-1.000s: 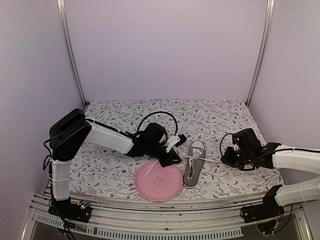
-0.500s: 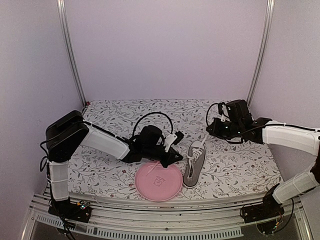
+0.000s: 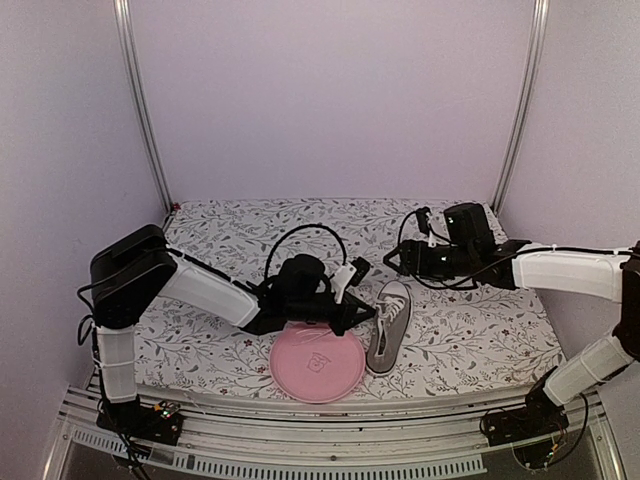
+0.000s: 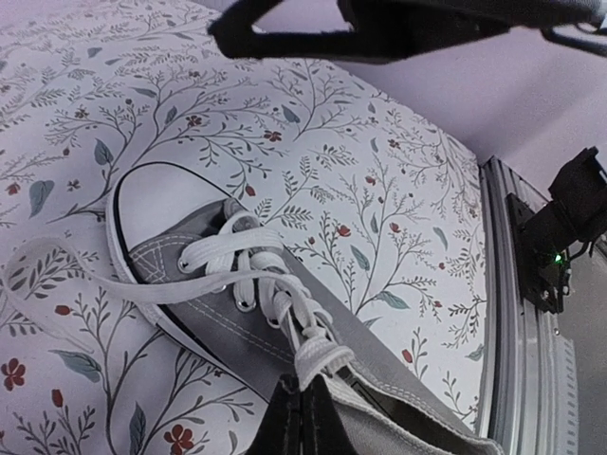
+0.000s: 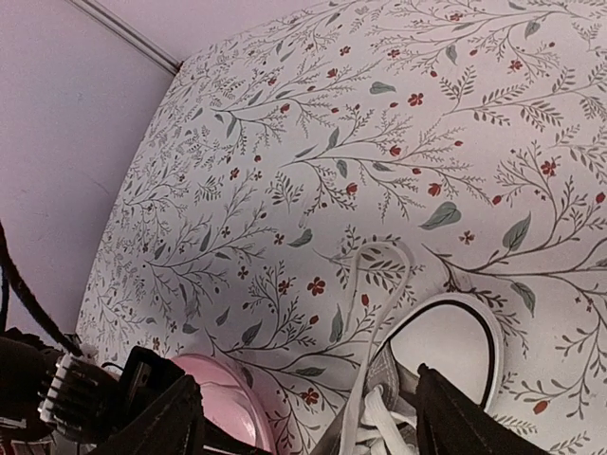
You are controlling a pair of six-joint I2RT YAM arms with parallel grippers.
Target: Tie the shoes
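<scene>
- The bench's floral cloth point(image 3: 230, 240) covers the whole top.
- The left arm point(image 3: 205, 285) reaches from the front left corner toward the middle; the right arm point(image 3: 560, 270) comes in from the right edge.
- A pink plate point(image 3: 300, 378) lies at the front edge, about centre.
- The grey canvas sneaker point(image 3: 388, 322) lies on its sole just beside the plate's right rim, its white toe cap point(image 5: 446, 346) pointing toward the back edge.
- The left gripper point(image 4: 302, 398) sits low at the shoe's throat, fingers pinched tight on a white lace point(image 4: 318, 358).
- The right gripper point(image 3: 398, 263) hovers beyond the toe, fingers spread wide and holding nothing.
- A loose lace end point(image 5: 379, 270) curls on the cloth by the toe.
</scene>
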